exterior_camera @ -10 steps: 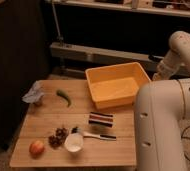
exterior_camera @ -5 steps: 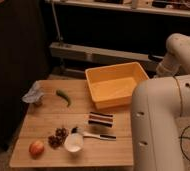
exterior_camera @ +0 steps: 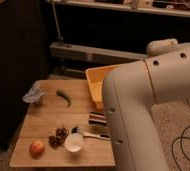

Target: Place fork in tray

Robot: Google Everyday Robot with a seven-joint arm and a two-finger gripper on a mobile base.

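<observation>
The orange-yellow tray [exterior_camera: 95,81] stands at the table's far right. Only its left part shows, because my white arm [exterior_camera: 138,110] covers the rest. A slim utensil [exterior_camera: 95,135], pale with a dark end, lies next to a white cup [exterior_camera: 74,142] at the front of the table. I cannot tell whether it is the fork. My gripper is out of view, and only the arm's bulky white links fill the right side of the camera view.
On the wooden table [exterior_camera: 43,117] lie a grey crumpled thing [exterior_camera: 34,95], a green pepper [exterior_camera: 64,96], a dark rectangular packet [exterior_camera: 97,119], a dark cluster [exterior_camera: 58,137] and an apple [exterior_camera: 36,148]. A shelf unit stands behind. Cables lie on the floor at right.
My arm has swung left and closer to the camera. It now hides most of the tray and the table's right edge. The things on the table have not moved.
</observation>
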